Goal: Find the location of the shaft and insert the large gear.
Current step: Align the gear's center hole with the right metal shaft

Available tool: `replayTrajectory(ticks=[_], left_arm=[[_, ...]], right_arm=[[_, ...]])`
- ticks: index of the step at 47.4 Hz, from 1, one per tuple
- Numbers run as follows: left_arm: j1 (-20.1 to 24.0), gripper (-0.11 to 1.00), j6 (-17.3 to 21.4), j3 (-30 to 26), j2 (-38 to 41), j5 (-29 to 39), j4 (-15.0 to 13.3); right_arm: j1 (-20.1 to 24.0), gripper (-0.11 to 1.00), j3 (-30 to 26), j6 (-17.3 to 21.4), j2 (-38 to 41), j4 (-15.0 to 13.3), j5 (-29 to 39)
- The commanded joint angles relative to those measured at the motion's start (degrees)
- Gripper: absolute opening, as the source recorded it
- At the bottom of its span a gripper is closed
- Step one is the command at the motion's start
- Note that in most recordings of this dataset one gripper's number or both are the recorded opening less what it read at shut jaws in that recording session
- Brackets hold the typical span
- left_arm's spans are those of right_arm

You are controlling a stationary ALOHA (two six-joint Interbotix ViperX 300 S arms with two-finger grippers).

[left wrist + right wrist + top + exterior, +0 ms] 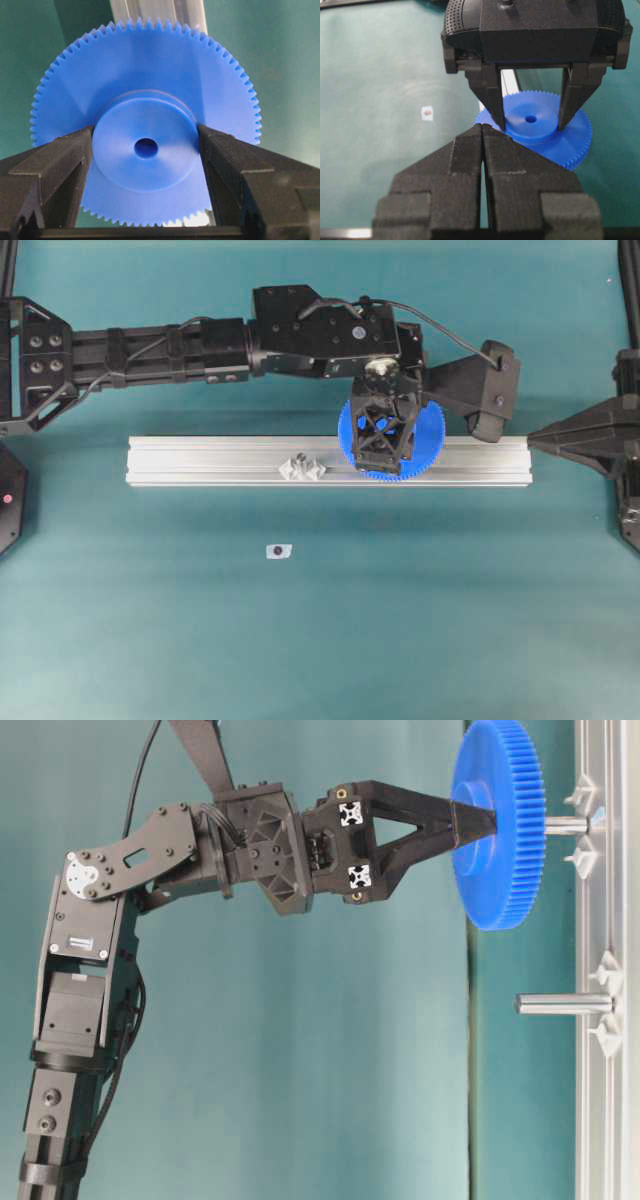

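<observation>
Gripping the raised round hub of the bright blue, fine-toothed plastic gear [145, 150], the left gripper's [383, 445] matte black fingers [60, 170] held it over the ribbed aluminium rail [220, 462], at a silvery pin [565, 824]. The right gripper's [483, 137] fingers were pressed together, empty.

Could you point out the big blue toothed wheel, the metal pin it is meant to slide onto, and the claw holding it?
Bright blue plastic large gear [150, 75], left wrist view, flat face above hub.
Small silvery shaft [566, 824], table-level view, bare part.
Black left gripper [146, 150], left wrist view, midway between fingertips clamping the hub.
</observation>
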Motion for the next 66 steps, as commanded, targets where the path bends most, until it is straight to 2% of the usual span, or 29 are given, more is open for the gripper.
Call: replayTrajectory(ticks=[1, 38, 43, 45, 66], left_arm=[[2.11, 0.70, 0.18, -1.05, -0.88, -0.09, 0.35], [1.85, 0.71, -0.79, -2.55, -0.97, 0.62, 0.35], [1.85, 0.85, -1.14, -2.81, -1.05, 0.70, 0.35], [1.85, 0.87, -1.32, -2.99, -1.05, 0.70, 0.35], [1.32, 0.85, -2.46, -4.92, -0.88, 3.25, 0.35]], right_arm=[[-0.09, -0.02, -0.62, 0.53, 0.26, 0.09, -0.26], [-0.09, -0.02, -0.62, 0.53, 0.35, 0.09, -0.18], [-0.09, -0.02, -0.62, 0.53, 0.35, 0.09, -0.18], [-0.18, -0.02, -0.62, 0.53, 0.26, 0.09, -0.18], [-0.18, -0.02, -0.62, 0.53, 0.26, 0.09, -0.18]])
